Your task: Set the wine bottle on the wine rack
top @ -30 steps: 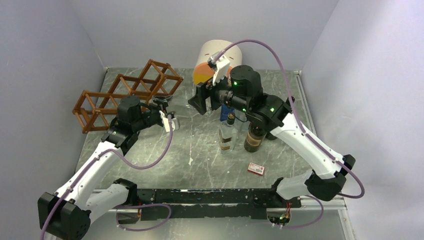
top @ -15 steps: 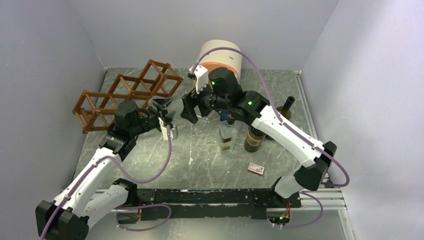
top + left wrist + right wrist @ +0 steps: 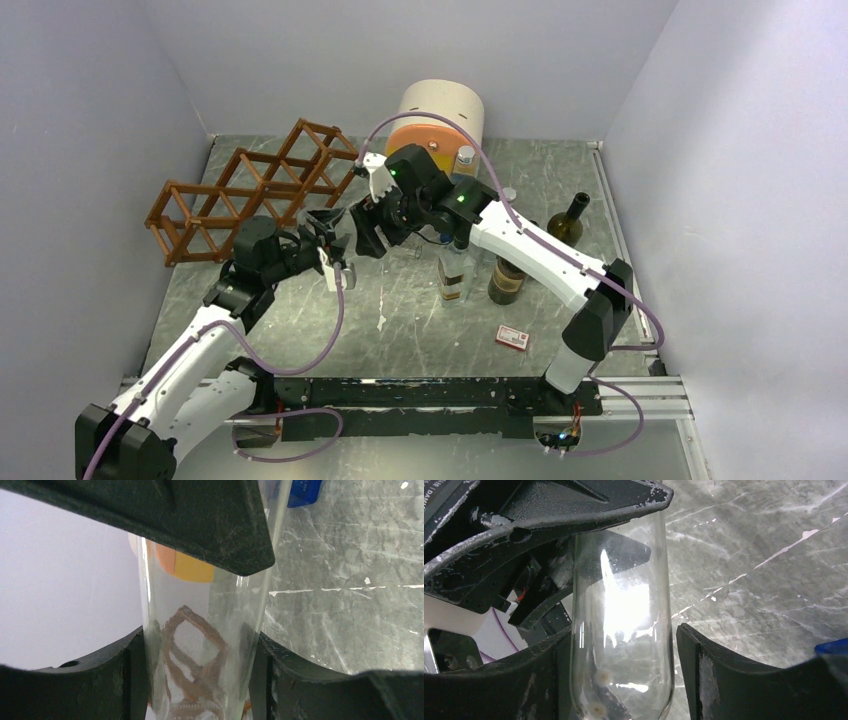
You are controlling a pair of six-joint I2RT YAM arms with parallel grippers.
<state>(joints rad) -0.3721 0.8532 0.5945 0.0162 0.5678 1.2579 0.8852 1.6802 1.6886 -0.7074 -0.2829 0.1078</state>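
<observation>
A clear glass wine bottle hangs between my two grippers above the table's left middle. My left gripper is shut on it, and both fingers press the glass in the left wrist view. My right gripper straddles the bottle's rounded end. Its left finger touches the glass and a narrow gap shows at its right finger. The reddish-brown lattice wine rack lies at the back left, just beyond the left gripper, and its cells are empty.
A round cream-and-orange cabinet stands at the back centre. A clear bottle and a dark bottle stand right of centre. A green bottle is further right. A small red-and-white box lies near the front.
My right arm has swung left and down from in front of the cabinet, bringing its gripper against the left gripper. My left arm has barely moved.
</observation>
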